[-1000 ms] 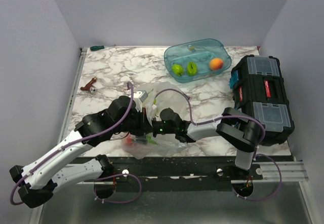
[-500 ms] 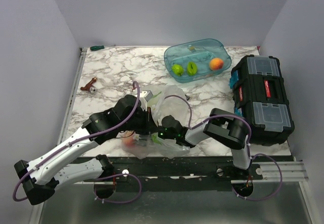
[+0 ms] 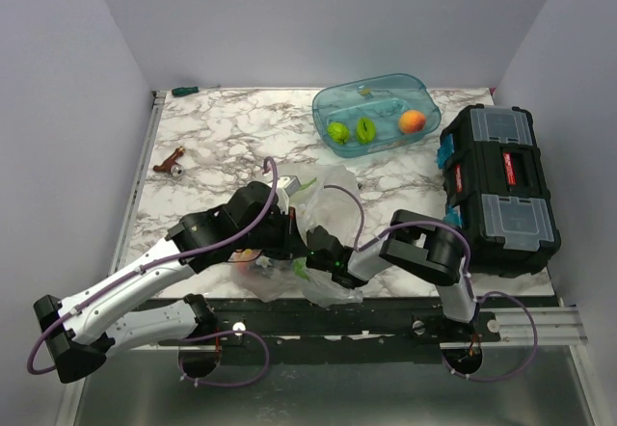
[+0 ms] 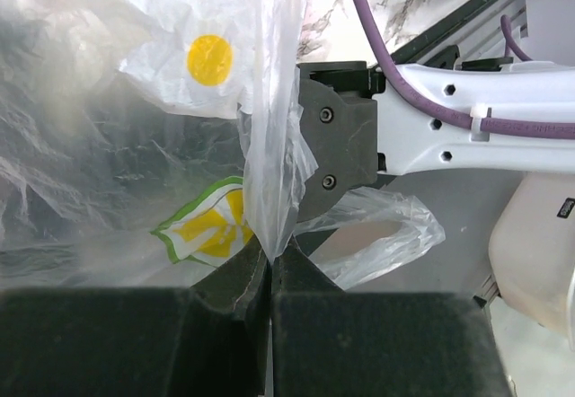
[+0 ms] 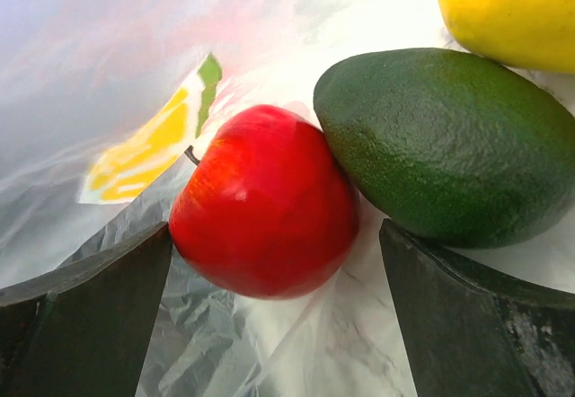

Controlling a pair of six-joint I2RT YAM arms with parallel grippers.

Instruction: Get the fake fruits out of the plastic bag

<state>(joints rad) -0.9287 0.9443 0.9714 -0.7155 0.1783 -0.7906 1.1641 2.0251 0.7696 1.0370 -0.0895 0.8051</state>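
R fingers (image 5: pixel 81 307) moved deeper into plastic bag (image 4: pixel 108 145), spread round red fruit (image 5: pixel 265 213); L fingers (image 4: pixel 135 343) pinching bag.

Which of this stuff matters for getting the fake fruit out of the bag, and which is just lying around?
For the job: plastic bag, pinched by the left gripper; red apple, dark green avocado and yellow fruit inside it; right gripper, open, facing the apple; green fruits, already out.

Lying about: teal tub, orange ball, black toolbox, green-handled tool, small red-brown object.
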